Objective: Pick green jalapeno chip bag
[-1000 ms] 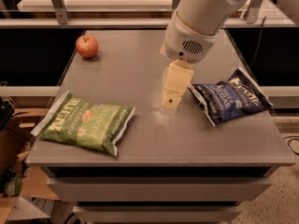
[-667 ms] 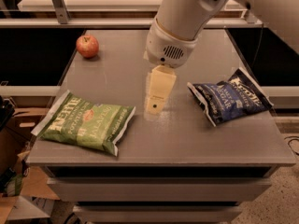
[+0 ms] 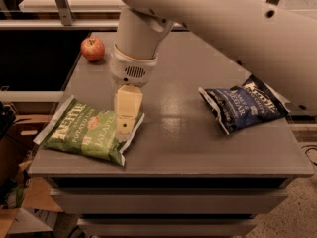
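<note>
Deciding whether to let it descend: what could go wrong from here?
The tool hangs over the green jalapeno chip bag's right sealed end, not its middle, so it may catch only the seal and slip. The bag lies at the table's front left edge; a push could slide it off.

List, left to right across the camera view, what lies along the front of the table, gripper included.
green jalapeno chip bag → gripper, over that bag's right end → dark blue chip bag. The apple, farther back, falls within the green bag's span, so it is left out.
</note>
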Tool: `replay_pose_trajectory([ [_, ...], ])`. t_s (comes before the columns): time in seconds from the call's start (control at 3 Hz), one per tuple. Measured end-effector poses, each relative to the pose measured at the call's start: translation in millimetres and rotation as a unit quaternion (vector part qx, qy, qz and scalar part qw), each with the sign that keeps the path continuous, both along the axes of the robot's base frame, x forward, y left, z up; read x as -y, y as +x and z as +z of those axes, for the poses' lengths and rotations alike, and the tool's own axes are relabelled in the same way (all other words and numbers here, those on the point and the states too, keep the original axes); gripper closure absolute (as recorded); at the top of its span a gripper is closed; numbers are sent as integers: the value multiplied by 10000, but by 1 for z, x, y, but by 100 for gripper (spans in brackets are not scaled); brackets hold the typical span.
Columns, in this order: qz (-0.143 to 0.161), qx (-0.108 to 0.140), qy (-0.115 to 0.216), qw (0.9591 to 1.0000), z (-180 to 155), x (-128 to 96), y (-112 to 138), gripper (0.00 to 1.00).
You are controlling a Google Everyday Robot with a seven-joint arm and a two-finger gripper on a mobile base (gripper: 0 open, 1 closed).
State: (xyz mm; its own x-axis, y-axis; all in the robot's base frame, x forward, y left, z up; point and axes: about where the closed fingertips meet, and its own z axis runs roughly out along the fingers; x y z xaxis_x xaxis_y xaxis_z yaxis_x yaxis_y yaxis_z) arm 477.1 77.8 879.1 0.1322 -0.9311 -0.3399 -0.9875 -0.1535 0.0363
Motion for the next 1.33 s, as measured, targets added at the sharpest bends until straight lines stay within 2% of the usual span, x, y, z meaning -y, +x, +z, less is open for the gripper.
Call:
replay_pose_trajectory([
  [0.33, 275, -310, 3, 9991, -25, -36, 0, 0],
  [0.67, 515, -544, -44, 9972, -45, -62, -1, 18],
  [1.0, 572, -615, -97, 9964, -49, -71, 2, 41],
  [1.33, 571, -613, -98, 9964, -46, -71, 2, 65],
])
